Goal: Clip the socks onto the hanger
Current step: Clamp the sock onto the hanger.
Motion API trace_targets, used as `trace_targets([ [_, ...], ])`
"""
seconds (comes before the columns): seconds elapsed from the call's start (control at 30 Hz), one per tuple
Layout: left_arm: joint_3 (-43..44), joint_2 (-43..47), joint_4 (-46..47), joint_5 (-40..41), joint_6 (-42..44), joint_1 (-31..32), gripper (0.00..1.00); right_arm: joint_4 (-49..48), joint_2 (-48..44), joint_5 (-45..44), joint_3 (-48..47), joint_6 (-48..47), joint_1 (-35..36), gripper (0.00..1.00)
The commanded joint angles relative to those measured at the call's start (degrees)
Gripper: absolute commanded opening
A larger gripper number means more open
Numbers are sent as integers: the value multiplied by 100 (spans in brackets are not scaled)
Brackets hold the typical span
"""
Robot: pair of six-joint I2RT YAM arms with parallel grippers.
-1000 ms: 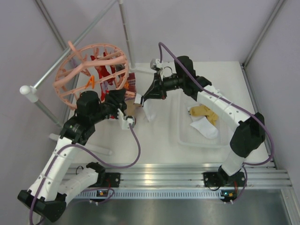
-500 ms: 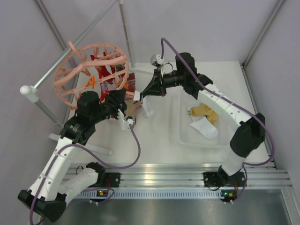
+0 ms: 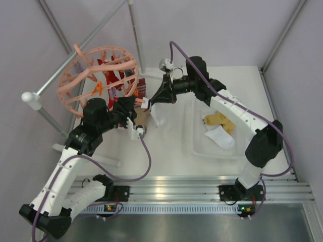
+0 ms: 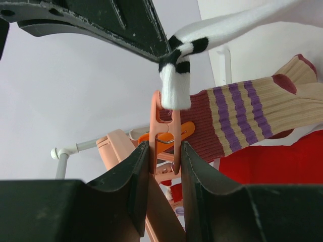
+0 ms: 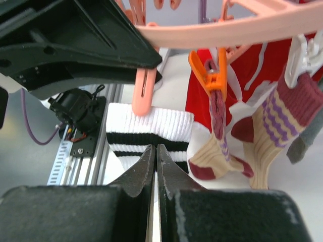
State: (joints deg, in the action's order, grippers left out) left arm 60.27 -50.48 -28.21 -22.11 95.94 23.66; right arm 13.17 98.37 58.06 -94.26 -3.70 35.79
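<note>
My left gripper [image 4: 164, 148] is shut on a peach-pink clip [image 4: 164, 128] of the hanger [image 3: 96, 75], squeezing its legs between the fingers. My right gripper [image 5: 156, 148] is shut on the striped cuff of a white sock with black stripes [image 5: 151, 126]. It holds the cuff's edge up against that clip's tip [image 5: 144, 91]. Whether the cuff is inside the clip's mouth I cannot tell. In the top view the white sock [image 3: 157, 119] hangs below the right gripper [image 3: 151, 104], right beside the left gripper [image 3: 135, 103]. A maroon-and-beige sock [image 4: 242, 121] and red socks [image 5: 252, 70] hang clipped on the hanger.
An orange clip [image 5: 214, 75] holds a patterned sock just right of the pink clip. A white tray [image 3: 199, 146] at the right holds a mustard sock [image 3: 218, 120] and a white sock [image 3: 222, 136]. The grey metal rail [image 3: 86, 43] carries the hanger at the back left.
The right arm has moved slightly left and back, bringing the white sock closer to the clip. The left arm has stayed put.
</note>
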Motion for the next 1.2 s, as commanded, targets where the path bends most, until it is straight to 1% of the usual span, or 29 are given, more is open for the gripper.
trace_targets([
  [0.0,-112,12,-45,-575,-111,42,0,-104,77,21,-435,-200,200,0],
  [0.17,-121,38,-80,-584,-93,42,0,37,148,-41,-523,-297,253,0],
  [0.53,-200,73,-36,-602,-102,42,0,-86,201,-67,-647,-210,297,0],
  [0.6,-209,100,-27,-610,-137,42,7,-86,192,-84,-620,-210,297,0],
  [0.63,-217,126,-18,-610,-137,42,17,-86,183,-85,-620,-210,297,0],
  [0.7,-252,152,-1,-610,-137,42,26,-95,192,-85,-611,-210,297,0],
  [0.73,-244,170,-1,-619,-146,42,35,-95,174,-85,-603,-210,288,0],
  [0.87,-244,196,17,-628,-216,42,45,-148,183,-93,-611,-175,297,0],
  [1.0,-261,258,43,-654,-313,42,50,-201,183,-85,-603,-139,297,0],
  [1.1,-244,345,52,-733,-470,42,57,-209,183,-93,-585,-148,288,0],
  [1.17,-209,424,17,-803,-576,42,60,-227,183,-93,-567,-157,288,0],
])
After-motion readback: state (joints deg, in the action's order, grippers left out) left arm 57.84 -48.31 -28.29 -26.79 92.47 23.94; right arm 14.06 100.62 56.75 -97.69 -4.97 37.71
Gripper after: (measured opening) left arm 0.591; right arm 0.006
